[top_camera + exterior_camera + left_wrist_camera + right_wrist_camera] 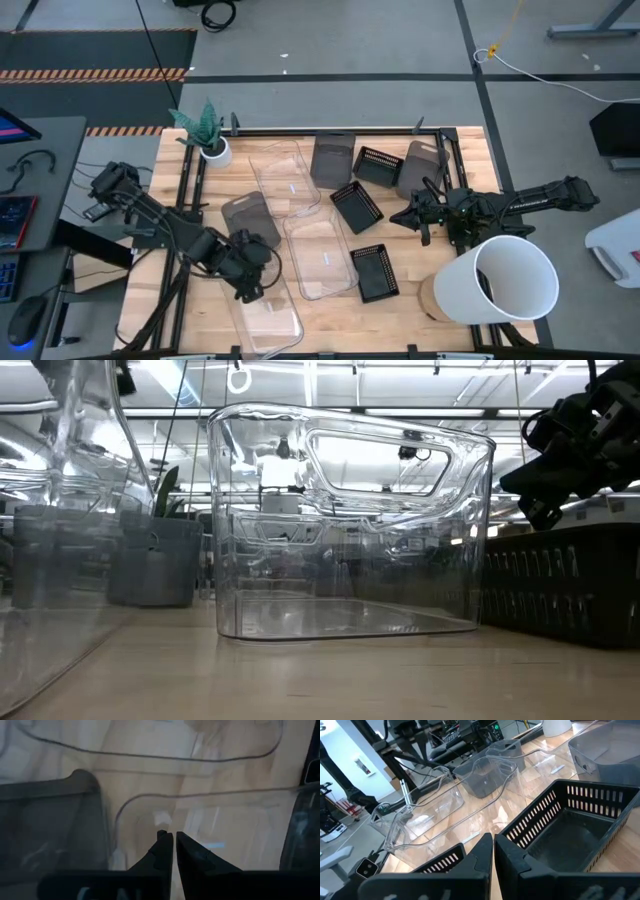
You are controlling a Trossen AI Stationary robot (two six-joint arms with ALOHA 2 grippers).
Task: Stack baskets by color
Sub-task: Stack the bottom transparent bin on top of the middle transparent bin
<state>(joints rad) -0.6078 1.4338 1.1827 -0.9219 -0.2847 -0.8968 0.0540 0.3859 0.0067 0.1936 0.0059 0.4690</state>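
Baskets, assorted, spread unsorted over the wooden table (200, 310). Clear: three large bins, one at the near edge (268, 318) directly under the left gripper (250, 288), one mid-table (320, 255), one farther back (285, 175); none appears nested in another, though the last two overlap at their ends. Smoky grey: three mid-size bins, one by the left arm (247, 215) touching the near clear bin's corner, one at the back centre (333, 158), one at the back right (420, 165). Black slatted: three small bins, at back (378, 165), centre (356, 206) and near right (374, 272), all apart. Left gripper: over the wall of the near clear bin beside the grey one; the wrist view shows its fingers (162, 852) almost together with a thin slit between them and nothing plainly caught, so whether they pinch the clear wall cannot be told. Right gripper (428, 215): fingers closed on nothing, poised just beside the centre black bin, near the back-right grey one. Other items: white bucket (500, 280) standing upright at the right, potted plant (210, 140) at the back left corner. Hazards, judged: clear walls are thin and slick, so a shallow pinch could slip and drop the bin; a lift could drag the adjoining grey bin; the right arm's sweep could nudge the bucket or scatter the light black bins.
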